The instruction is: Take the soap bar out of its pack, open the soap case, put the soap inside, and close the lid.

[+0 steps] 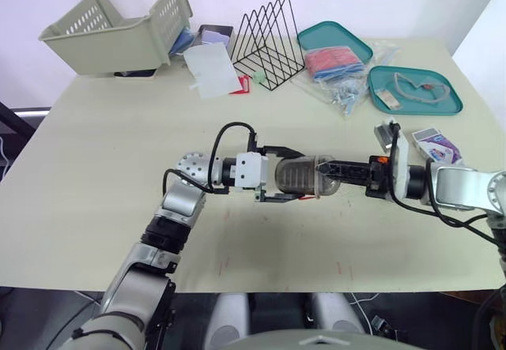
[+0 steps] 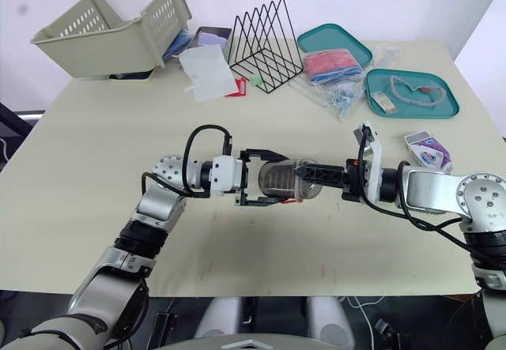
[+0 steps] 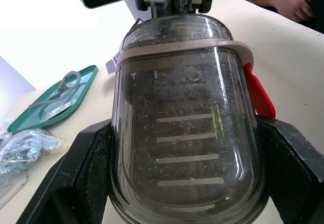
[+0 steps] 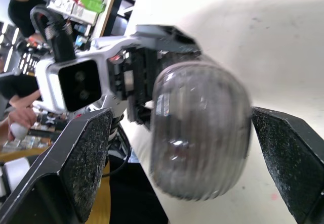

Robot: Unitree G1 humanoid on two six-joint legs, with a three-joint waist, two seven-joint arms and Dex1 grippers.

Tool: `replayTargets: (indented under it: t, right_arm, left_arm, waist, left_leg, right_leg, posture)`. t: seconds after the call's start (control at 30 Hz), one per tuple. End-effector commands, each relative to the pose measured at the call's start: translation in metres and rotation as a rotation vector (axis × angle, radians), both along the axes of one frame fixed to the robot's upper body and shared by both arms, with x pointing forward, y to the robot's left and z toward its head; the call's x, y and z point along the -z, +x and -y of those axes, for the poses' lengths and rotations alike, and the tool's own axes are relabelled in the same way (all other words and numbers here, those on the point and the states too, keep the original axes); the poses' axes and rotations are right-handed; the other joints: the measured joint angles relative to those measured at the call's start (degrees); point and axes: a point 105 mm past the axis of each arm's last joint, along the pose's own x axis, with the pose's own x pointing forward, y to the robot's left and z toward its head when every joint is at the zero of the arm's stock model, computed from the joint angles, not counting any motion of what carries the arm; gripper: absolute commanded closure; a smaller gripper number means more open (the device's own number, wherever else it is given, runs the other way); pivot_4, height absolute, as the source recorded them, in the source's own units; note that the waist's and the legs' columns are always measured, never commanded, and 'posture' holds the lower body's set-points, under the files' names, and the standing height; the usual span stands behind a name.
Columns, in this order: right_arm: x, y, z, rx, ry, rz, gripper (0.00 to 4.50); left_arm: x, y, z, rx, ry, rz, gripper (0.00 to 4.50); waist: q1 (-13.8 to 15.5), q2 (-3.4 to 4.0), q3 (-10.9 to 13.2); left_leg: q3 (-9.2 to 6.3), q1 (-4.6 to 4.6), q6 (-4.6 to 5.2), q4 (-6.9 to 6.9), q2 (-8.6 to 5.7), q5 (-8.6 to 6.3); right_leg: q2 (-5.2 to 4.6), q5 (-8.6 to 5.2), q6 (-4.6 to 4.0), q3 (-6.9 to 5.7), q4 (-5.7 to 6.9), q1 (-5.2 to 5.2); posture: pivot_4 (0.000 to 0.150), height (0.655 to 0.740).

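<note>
Case (image 1: 294, 175) is over the middle of the surface (image 1: 95, 168), pinched between the 2 fingers of the left hand (image 1: 307, 176). Right hand (image 1: 327, 168) is spread, fingers either side of the case's other end; contact unclear. Pack (image 1: 436, 144), probably the soap's, lies by the right edge.

Clear soap case (image 3: 185, 133), gripped between jaws

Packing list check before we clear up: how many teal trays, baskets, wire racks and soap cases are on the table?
teal trays: 2
basket: 1
wire rack: 1
soap case: 1
total: 5
</note>
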Motion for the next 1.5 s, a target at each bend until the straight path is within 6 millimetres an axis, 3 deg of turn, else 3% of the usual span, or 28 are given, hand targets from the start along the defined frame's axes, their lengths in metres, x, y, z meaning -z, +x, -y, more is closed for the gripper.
replayTargets:
  t: [0.03, 0.83, 0.93, 1.03, 1.07, 1.27, 1.5]
  right_arm:
    - [-0.015, -0.001, -0.002, -0.026, 0.034, 0.036, 0.00]
    - [-0.008, -0.003, -0.001, -0.044, 0.021, -0.001, 0.00]
    - [-0.005, -0.002, 0.001, -0.040, 0.009, -0.012, 0.91]
    - [-0.004, 0.000, 0.002, -0.031, 0.013, -0.019, 2.33]
    - [-0.004, 0.001, 0.002, -0.028, 0.013, -0.020, 2.56]
    - [-0.005, -0.002, 0.001, -0.056, 0.036, -0.024, 2.57]
    - [-0.018, -0.019, -0.004, -0.179, 0.170, -0.007, 2.57]
  left_arm:
    - [-0.009, -0.004, 0.003, 0.015, -0.019, 0.055, 1.02]
    - [-0.011, -0.002, 0.003, 0.002, -0.028, 0.059, 1.02]
    - [-0.012, -0.001, 0.004, -0.001, -0.030, 0.061, 1.02]
    - [-0.013, 0.000, 0.005, -0.005, -0.036, 0.062, 1.02]
    - [-0.013, 0.000, 0.005, -0.007, -0.037, 0.063, 1.02]
    - [-0.012, -0.002, 0.004, -0.009, -0.038, 0.059, 1.02]
    - [-0.011, -0.001, -0.002, -0.023, -0.029, 0.053, 1.02]
  waist:
    - [0.0, 0.00, 0.0]
    - [0.0, 0.00, 0.0]
    - [0.0, 0.00, 0.0]
    - [0.0, 0.00, 0.0]
    - [0.0, 0.00, 0.0]
    - [0.0, 0.01, 0.0]
    - [0.0, 0.01, 0.0]
  left_leg:
    - [0.00, 0.00, 0.00, 0.00, 0.00, 0.00]
    - [-0.01, -0.02, 0.00, 0.00, 0.00, 0.00]
    - [-0.01, -0.02, 0.00, 0.00, 0.00, 0.00]
    - [-0.01, -0.02, 0.00, -0.01, 0.00, 0.00]
    - [-0.01, -0.02, 0.00, -0.01, 0.00, 0.00]
    - [-0.01, -0.03, 0.01, -0.01, 0.00, 0.00]
    - [-0.02, -0.03, 0.01, -0.01, 0.01, -0.01]
  right_leg:
    - [0.00, 0.00, 0.00, 0.00, 0.00, 0.00]
    - [0.00, 0.00, 0.00, -0.01, -0.02, 0.00]
    - [0.00, 0.00, 0.00, -0.01, -0.02, 0.00]
    - [0.00, 0.00, 0.00, -0.01, -0.03, 0.00]
    - [0.00, 0.00, 0.00, -0.01, -0.03, 0.00]
    - [0.00, 0.00, 0.00, -0.01, -0.03, -0.01]
    - [0.00, 0.00, 0.00, -0.02, -0.04, -0.01]
  posture:
    - [0.150, 0.7400]
    - [0.150, 0.7400]
    - [0.150, 0.7400]
    - [0.150, 0.7400]
    - [0.150, 0.7400]
    - [0.150, 0.7400]
    - [0.150, 0.7400]
